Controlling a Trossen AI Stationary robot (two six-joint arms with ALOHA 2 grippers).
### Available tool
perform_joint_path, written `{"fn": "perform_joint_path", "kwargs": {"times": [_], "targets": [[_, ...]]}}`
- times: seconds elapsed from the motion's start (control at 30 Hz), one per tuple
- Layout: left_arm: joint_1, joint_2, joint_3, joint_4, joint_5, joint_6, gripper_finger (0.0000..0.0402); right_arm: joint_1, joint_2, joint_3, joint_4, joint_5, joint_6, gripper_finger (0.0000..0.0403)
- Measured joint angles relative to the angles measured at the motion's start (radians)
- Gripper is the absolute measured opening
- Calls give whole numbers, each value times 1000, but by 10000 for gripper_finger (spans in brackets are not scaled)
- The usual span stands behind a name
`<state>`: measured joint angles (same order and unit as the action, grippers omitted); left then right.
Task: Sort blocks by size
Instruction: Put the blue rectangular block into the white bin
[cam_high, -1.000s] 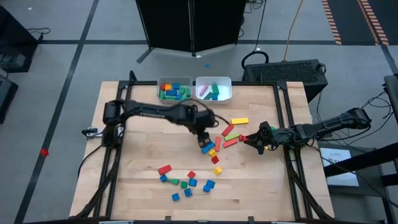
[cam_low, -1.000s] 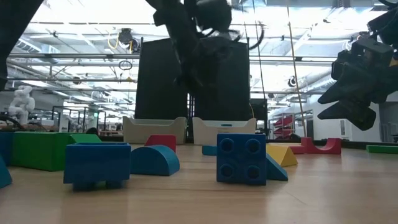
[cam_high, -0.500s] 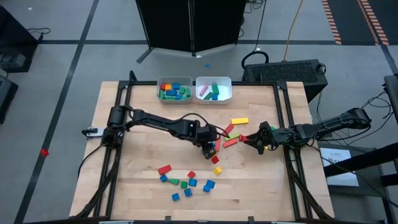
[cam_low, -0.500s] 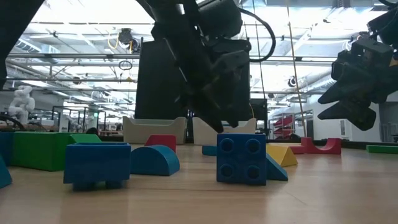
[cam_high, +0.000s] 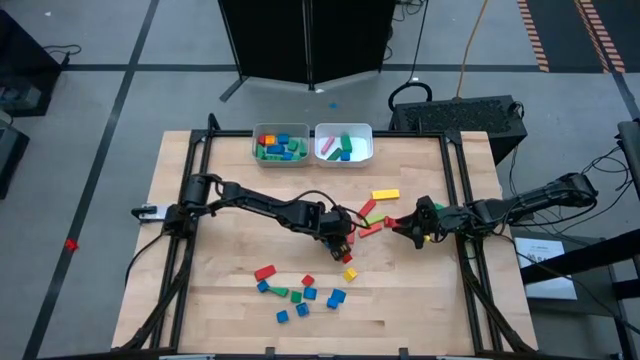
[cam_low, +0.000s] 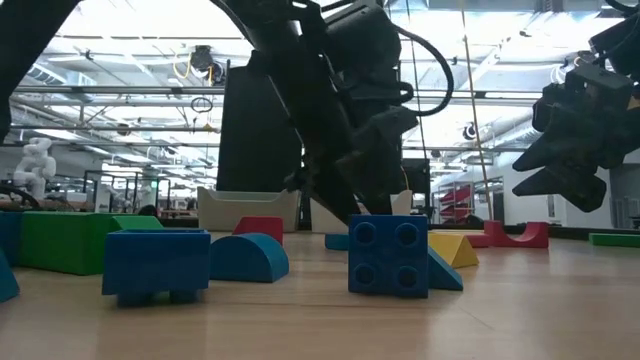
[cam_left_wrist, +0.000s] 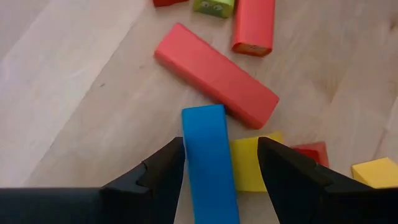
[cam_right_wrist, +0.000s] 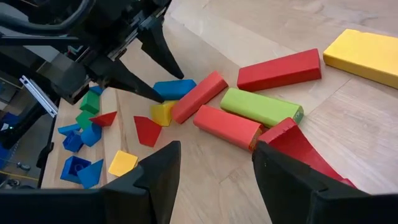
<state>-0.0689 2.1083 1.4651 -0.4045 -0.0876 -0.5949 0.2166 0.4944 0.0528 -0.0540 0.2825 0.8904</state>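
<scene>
- Where the high view looks straight down, the left gripper is low over the middle of the table, at a cluster of blocks; the right gripper hangs just right of that cluster. Two pale bins sit side by side at the table's far edge, both holding blocks. A yellow bar lies apart from the cluster, toward the far right, and a looser scatter of red, blue and green blocks lies toward the near edge.
- At table height, the low view shows a studded blue block close in front, a yellow wedge just behind it, and the left arm's dark gripper coming down behind the two. The right gripper shows high at the picture's right.
- Past the left wrist's own fingers, a blue bar lies between them; the jaws straddle it with a gap on the right side only, so they are parted and not yet clamped. A long red bar lies just beyond the blue bar's end, and a yellow block touches its side.
- From the right wrist, that gripper's fingers stand wide apart with nothing between them, above a red bar and a green bar.
</scene>
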Motion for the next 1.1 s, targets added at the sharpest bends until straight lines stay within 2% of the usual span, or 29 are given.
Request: {"fn": "perform_joint_path", "kwargs": {"times": [0.17,0.47,0.8,0.93,1.1], "targets": [[3,25,1,-4,2,2,196,0,6,0,0,0,6,194],[4,71,7,-36,-5,73,90,0,22,0,0,1,6,194],[66,-16,73,-106,8,114,89,0,25,0,0,4,3,194],[137,-77,125,-82,-59,170,89,0,26,0,1,5,-10,194],[268,-82,205,-70,-158,272,89,0,26,0,0,9,-18,194]]}}
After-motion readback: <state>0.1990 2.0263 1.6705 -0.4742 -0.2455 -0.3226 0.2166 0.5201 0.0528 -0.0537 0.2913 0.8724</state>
